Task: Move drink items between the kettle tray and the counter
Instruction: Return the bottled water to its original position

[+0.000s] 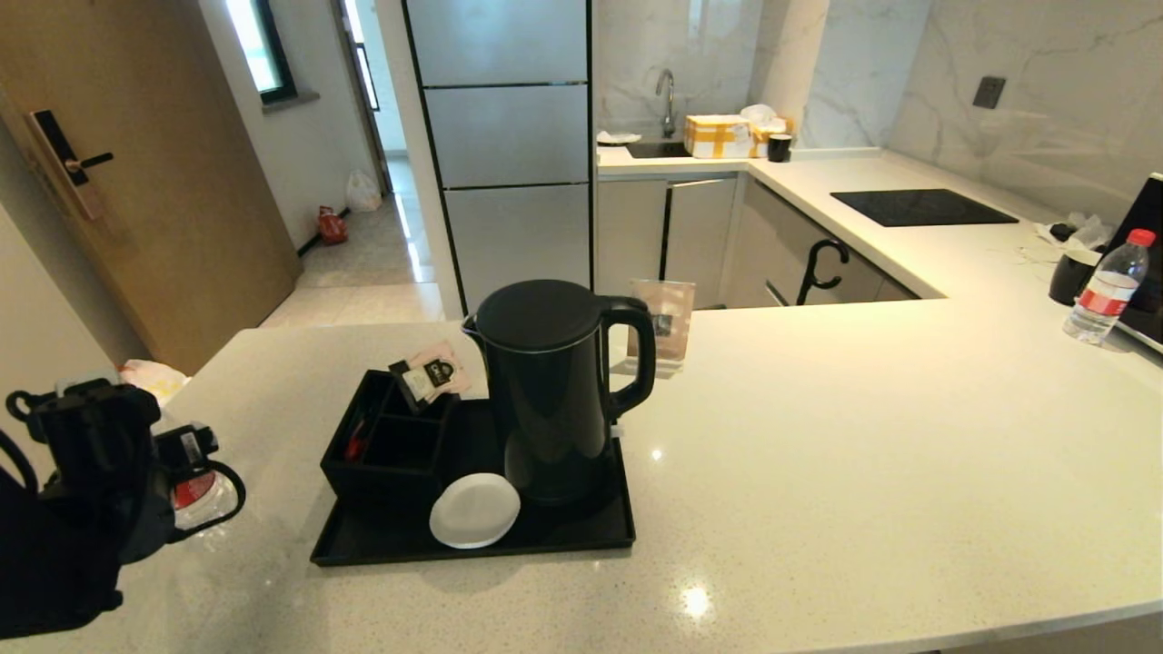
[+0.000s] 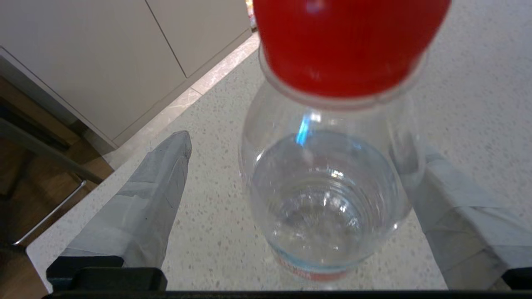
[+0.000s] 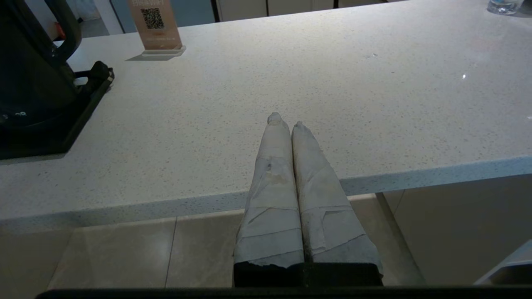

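1. Our left hand straddles a small clear plastic water bottle with a red cap, its taped fingers spread wide, one on each side; whether they touch it we cannot tell.
2. The bottle stands upright on the pale speckled stone worktop, left of the flat black kettle tray.
3. The left wrist view shows this straddle; the head view hides most of the bottle behind the arm.
4. Our right hand is closed and empty at the worktop's edge, farther off.
5. The glossy black electric kettle sits on the tray.

No wording is legible; the card stand bears a QR code (its heading blurred).
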### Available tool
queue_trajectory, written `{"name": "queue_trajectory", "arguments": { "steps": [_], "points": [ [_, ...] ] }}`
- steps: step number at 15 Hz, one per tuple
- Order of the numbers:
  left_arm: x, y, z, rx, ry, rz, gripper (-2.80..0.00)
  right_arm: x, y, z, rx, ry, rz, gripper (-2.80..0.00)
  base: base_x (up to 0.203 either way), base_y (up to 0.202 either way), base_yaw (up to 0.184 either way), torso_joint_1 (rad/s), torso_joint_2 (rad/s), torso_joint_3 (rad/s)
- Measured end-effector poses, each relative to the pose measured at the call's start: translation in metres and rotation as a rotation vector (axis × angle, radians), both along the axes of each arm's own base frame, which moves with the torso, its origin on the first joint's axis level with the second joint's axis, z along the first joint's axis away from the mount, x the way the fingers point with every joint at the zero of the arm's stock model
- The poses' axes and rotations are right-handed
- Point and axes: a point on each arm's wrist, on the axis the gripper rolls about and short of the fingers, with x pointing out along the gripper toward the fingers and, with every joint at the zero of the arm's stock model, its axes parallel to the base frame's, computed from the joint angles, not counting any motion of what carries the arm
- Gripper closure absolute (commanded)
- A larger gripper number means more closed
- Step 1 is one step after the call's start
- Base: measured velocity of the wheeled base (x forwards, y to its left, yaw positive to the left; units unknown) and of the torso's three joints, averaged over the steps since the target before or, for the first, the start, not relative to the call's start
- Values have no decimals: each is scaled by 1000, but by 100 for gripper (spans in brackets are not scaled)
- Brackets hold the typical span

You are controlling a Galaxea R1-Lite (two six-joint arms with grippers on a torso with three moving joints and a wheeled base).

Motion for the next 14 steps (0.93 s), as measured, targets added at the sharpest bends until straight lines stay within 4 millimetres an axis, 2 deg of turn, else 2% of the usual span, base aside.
{"name": "queue_trajectory", "arguments": {
  "steps": [1,11,14],
  "points": [
    [2,1,0,1,-3,4,0,0,0,0,0,-1,0,0,0,0,0,0,0,0],
    [4,3,-2,5,10,-2,0,0,0,0,0,0,-1,0,0,0,0,0,0,0],
    [-10,-2,15,24,-19,-40,0,0,0,0,0,0,0,0,0,0,0,0,0,0]
  ]
}}
